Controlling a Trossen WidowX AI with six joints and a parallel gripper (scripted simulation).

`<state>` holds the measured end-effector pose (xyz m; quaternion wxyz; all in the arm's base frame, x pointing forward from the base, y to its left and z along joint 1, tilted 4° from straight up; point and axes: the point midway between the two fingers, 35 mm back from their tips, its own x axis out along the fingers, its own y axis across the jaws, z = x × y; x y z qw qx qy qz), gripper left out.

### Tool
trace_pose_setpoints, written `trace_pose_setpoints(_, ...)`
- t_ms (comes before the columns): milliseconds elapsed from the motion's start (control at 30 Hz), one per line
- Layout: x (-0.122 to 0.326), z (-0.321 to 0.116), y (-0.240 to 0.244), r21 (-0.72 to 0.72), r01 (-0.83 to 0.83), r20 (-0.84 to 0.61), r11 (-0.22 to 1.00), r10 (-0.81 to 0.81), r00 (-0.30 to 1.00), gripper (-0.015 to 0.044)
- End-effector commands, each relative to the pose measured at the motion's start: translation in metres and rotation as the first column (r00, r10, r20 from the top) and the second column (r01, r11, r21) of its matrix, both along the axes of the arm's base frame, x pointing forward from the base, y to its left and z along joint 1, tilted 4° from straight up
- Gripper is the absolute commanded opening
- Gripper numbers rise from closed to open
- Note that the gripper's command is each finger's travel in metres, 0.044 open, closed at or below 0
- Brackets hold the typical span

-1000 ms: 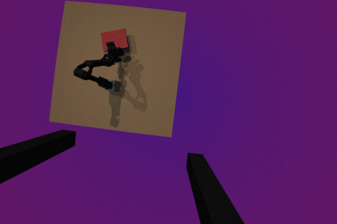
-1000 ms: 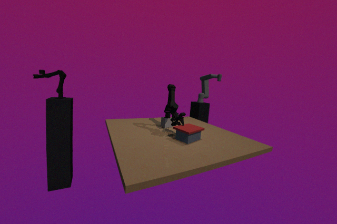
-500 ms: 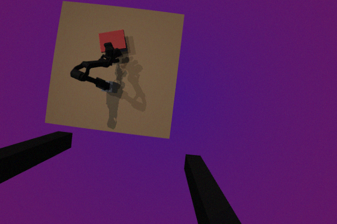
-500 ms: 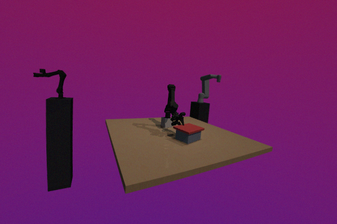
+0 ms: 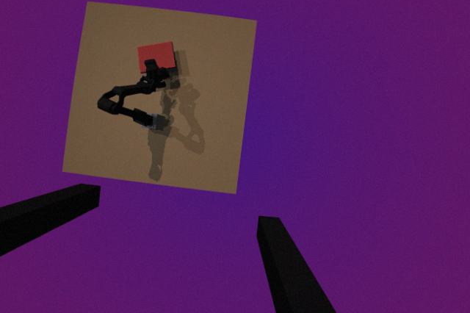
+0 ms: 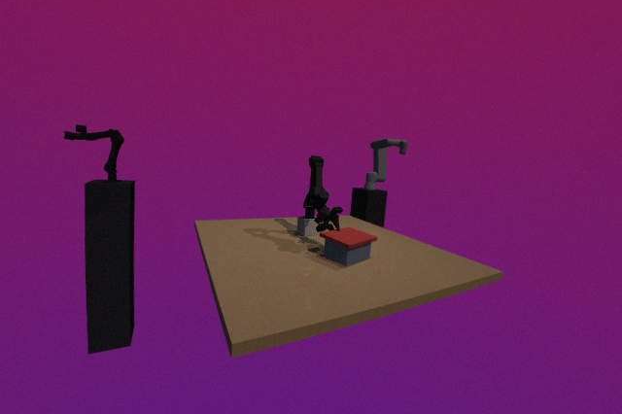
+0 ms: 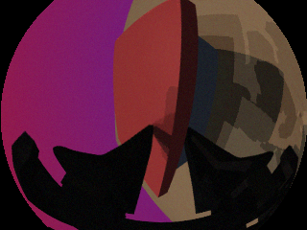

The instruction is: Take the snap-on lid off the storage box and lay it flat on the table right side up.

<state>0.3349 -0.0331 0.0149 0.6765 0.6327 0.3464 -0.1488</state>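
The red lid [image 5: 159, 53] [image 6: 349, 236] [image 7: 149, 72] lies roughly level, right side up, on top of the blue-grey storage box [image 6: 336, 252] [image 7: 206, 81]. The exterior view shows no clear gap between them. The box stands on the table [image 5: 212, 112] [image 6: 276, 298]. My gripper [image 7: 169, 130] is open around the lid's rim on the side facing the arm's base, one finger over the red top face and the other below the underside. The gap between the finger pads and the lid is partly hidden by the dark fingers.
The arm's grey base [image 5: 155, 121] [image 6: 306, 225] stands on the table behind the box, seen from the exterior view. Two other arms stand off the table on black pedestals [image 6: 109, 258] [image 6: 367, 206]. The table's edge lies beyond the box.
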Motion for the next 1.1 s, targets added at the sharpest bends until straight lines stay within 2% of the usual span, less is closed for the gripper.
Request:
trace_pose_setpoints(0, 0.0001, 0.0014, -0.0001, 0.000, -0.001, 0.001, 1.000, 0.001, 1.000, 0.0000)
trace_pose_setpoints(1067, 0.0009, 0.0061, -0.0005, 0.000, 0.001, 0.001, 1.000, -0.001, 1.000, 0.0000)
